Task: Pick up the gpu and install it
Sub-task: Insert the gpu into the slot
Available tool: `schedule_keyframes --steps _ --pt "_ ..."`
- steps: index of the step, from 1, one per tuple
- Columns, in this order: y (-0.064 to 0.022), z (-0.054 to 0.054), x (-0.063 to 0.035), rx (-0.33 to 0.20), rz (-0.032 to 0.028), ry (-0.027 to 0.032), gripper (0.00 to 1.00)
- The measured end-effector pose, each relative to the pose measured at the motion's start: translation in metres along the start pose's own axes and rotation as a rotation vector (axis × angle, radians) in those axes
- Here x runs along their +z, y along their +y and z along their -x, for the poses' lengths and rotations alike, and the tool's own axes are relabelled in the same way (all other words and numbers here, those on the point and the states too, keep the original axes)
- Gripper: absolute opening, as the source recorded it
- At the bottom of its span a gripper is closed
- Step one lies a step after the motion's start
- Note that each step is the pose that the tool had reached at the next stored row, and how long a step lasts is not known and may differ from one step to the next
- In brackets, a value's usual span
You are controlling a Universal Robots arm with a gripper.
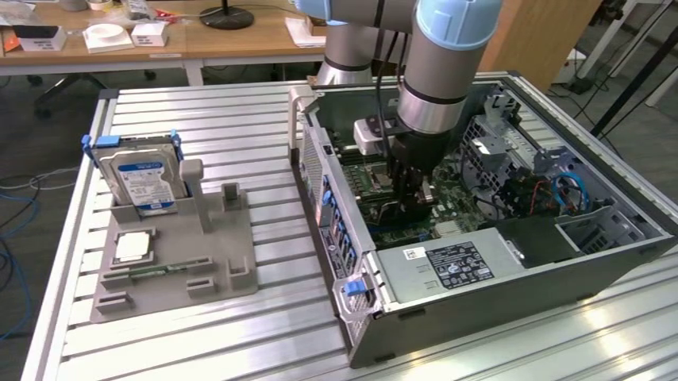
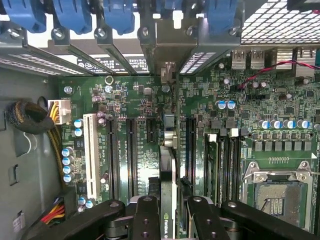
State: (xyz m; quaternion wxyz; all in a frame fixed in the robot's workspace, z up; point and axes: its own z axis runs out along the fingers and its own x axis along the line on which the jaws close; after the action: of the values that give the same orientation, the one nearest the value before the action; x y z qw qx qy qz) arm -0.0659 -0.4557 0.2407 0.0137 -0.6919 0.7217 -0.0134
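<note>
In the wrist view the gpu (image 2: 168, 165) stands edge-on over the green motherboard (image 2: 140, 100), between two long black slots. Its silver bracket end (image 2: 167, 70) reaches toward the case's rear slot openings. My gripper (image 2: 170, 205) is shut on the card, one black finger (image 2: 146, 215) on each side of it. Whether the card sits in a slot I cannot tell. In the exterior view the gripper (image 1: 414, 194) is lowered deep inside the open computer case (image 1: 509, 278), just above the motherboard, with the dark card (image 1: 394, 213) below it.
A power supply (image 1: 450, 266) fills the case's near end and drive cages (image 1: 529, 167) line its right side. The open processor socket (image 2: 277, 195) lies beside the memory slots. Left of the case, a grey fixture (image 1: 170, 262) holds a hard drive (image 1: 143, 178) and a processor chip (image 1: 132, 248).
</note>
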Motion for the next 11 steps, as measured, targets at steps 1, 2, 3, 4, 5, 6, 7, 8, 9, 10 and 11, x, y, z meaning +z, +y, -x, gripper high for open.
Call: schedule_keyframes --steps 1,2,3,4,5,6,7,8,9,10,11 --pt "0.0000 0.0000 0.0000 0.000 0.0000 0.0000 0.26" --pt "0.0000 0.0000 0.0000 0.000 -0.0001 -0.0001 0.26" --pt "0.0000 0.0000 0.0000 0.000 -0.0001 -0.0001 0.26" --pt "0.0000 0.0000 0.0000 0.000 -0.0001 -0.0001 0.26" --pt "0.0000 0.0000 0.0000 0.000 -0.0001 -0.0001 0.26" --pt "0.0000 0.0000 0.0000 0.000 0.0000 -0.0001 0.26" --pt "0.0000 0.0000 0.0000 0.000 0.0000 0.0000 0.26" --pt "0.0000 0.0000 0.0000 0.000 0.0000 0.0001 0.26" --pt "0.0000 0.0000 0.0000 0.000 0.0000 0.0000 0.26" --pt "0.0000 0.0000 0.0000 0.000 0.0000 0.0000 0.26" --pt "0.0000 0.0000 0.0000 0.000 0.0000 0.0000 0.26"
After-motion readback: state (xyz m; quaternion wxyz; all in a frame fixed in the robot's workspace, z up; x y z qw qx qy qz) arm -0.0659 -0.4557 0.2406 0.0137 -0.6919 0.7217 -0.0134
